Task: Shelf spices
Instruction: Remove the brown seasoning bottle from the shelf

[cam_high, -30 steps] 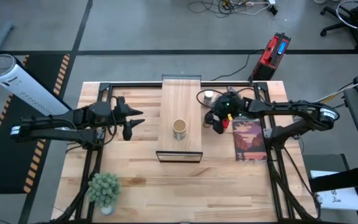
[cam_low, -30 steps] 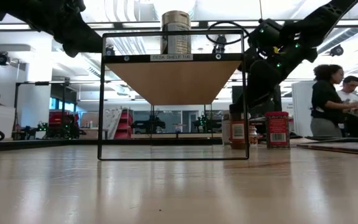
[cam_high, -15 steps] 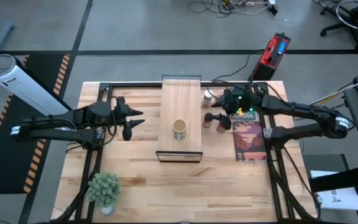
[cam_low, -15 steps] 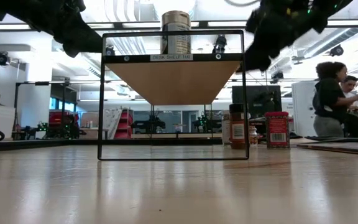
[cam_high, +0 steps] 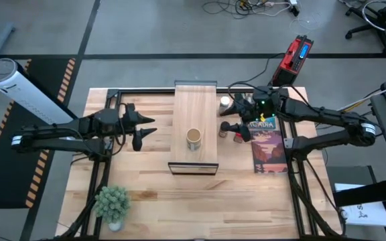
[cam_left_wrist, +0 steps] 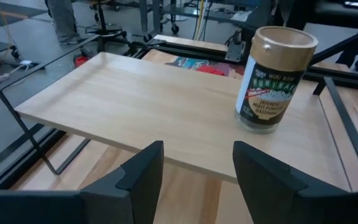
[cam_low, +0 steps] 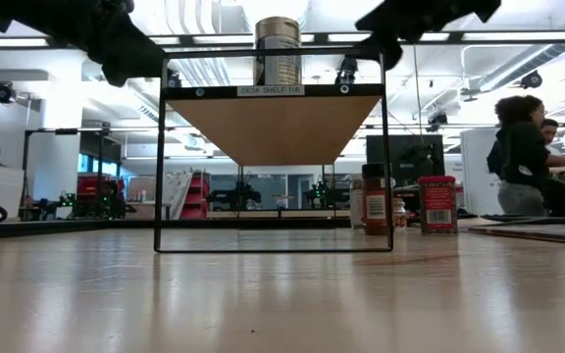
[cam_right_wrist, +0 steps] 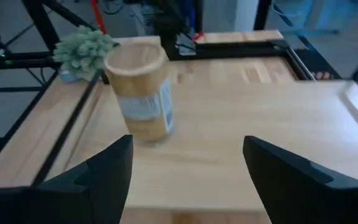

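The tan-topped round jar (cam_high: 194, 138) stands upright on the pale-wood shelf (cam_high: 194, 107); it also shows in the left wrist view (cam_left_wrist: 275, 78) and the right wrist view (cam_right_wrist: 142, 93). The white-capped jar (cam_high: 226, 102), the dark-lidded jar (cam_high: 224, 128) and the red tin (cam_high: 238, 134) stand on the tabletop right of the shelf. My right gripper (cam_high: 242, 110) hangs open and empty above them, at shelf-top height (cam_low: 390, 25), pointing at the shelf. My left gripper (cam_high: 147, 131) waits open and empty left of the shelf.
A flat printed game box (cam_high: 268, 148) lies right of the spices. A small potted plant (cam_high: 112, 204) stands at the near left. The shelf's black wire frame (cam_low: 273, 245) stands on the table. People stand in the room beyond the table (cam_low: 518, 157).
My right gripper has risen from table level beside the dark-lidded jar and red tin up to the shelf top's height, moving toward the table's far edge. The jars and tin stay in place.
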You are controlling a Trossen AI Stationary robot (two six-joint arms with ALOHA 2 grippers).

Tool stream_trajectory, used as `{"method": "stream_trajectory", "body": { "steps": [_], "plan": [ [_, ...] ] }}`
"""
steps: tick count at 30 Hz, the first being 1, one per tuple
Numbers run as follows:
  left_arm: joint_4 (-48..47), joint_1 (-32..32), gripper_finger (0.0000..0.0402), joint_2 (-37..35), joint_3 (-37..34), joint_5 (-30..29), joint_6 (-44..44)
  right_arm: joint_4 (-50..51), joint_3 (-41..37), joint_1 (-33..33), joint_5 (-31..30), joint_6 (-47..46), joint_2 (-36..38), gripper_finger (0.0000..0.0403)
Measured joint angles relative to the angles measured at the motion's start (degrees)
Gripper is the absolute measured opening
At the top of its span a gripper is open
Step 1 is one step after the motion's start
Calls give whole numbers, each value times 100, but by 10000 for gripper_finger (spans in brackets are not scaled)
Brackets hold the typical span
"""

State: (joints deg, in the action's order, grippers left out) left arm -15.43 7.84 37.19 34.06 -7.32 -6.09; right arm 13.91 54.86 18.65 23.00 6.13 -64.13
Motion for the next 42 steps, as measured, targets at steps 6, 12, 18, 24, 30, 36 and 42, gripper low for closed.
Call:
{"method": "stream_trajectory", "body": {
  "steps": [6,12,18,24,30,36,42],
  "plan": [
    [109,0,190,0,0,101,0,-226,299,-304,21,123,-508,299],
    [148,0,186,0,0,313,46,-345,610,-438,168,382,-984,311],
    [199,0,188,0,0,538,197,-353,1029,-454,660,532,-1551,314],
    [189,0,197,0,0,553,205,-349,1279,-452,875,732,-1937,314],
    [194,0,197,0,0,556,236,-344,1443,-454,914,811,-2180,317],
    [194,0,202,1,0,667,258,-374,1591,-484,920,896,-2404,323],
    [192,0,212,2,0,664,258,-385,1806,-529,1046,904,-2663,325]
  ]
}}
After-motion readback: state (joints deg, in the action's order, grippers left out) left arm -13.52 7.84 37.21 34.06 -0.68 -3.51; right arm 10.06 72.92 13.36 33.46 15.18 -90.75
